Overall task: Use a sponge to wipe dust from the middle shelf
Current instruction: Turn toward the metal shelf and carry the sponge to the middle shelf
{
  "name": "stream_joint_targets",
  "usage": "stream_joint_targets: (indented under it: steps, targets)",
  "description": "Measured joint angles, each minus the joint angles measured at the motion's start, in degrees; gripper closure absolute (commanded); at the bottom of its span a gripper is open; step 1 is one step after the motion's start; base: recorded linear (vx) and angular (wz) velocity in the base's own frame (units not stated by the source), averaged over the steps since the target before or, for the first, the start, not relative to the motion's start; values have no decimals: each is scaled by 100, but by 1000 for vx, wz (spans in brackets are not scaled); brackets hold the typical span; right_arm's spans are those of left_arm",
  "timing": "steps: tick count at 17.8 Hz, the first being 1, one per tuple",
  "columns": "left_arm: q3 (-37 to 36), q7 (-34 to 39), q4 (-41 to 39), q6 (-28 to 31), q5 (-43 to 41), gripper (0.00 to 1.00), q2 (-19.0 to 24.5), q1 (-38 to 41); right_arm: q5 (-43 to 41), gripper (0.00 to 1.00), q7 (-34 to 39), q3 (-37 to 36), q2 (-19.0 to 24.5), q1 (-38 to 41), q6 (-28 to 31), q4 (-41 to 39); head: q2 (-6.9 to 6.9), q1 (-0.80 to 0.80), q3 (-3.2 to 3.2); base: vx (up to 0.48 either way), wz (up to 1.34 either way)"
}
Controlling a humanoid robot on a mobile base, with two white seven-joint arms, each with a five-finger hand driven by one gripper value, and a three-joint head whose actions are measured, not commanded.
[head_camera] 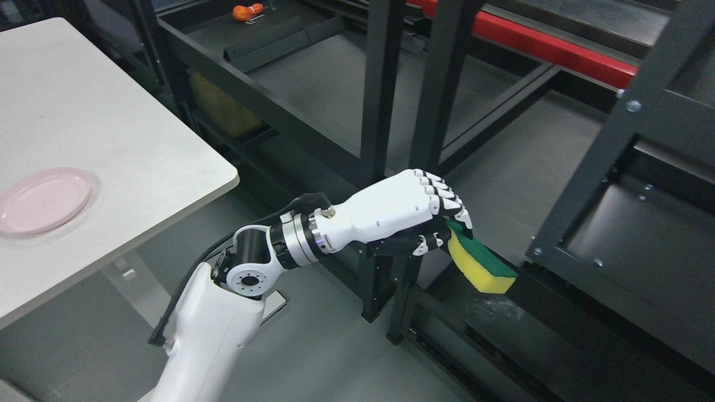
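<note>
Left hand (pixel 413 209): white with black joints, on an arm that enters from the bottom edge left of the middle and reaches toward 2 o'clock. Fingers curled down over the top of a sponge, thumb beneath, gripping it.

Sponge (pixel 481 267): yellow block with a green scouring face uppermost, jutting from the hand toward 4 o'clock. It is held in the air just above a low black rail (pixel 503 329) of the shelf frame; whether it touches the rail cannot be told.

Shelf frame (pixel 380 89): black metal, with two upright posts rising behind the hand toward 12 o'clock and a dark shelf panel (pixel 631 223) at 3 o'clock.

Table (pixel 111 134): white, at 9 to 10 o'clock, bearing a pink plate (pixel 42 200) near its left edge.

Orange object (pixel 246 11): small, at 11 o'clock on a far shelf; its kind is unclear.

Red bar (pixel 536 42): at 1 o'clock.
</note>
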Motion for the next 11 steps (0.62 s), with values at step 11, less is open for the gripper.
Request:
stream_joint_targets:
  steps: [11]
  targets:
    - [-848, 278, 5, 5, 18, 100, -1, -2594, 0, 0, 9, 0, 0, 2, 0, 0, -3, 0, 0, -111, -606]
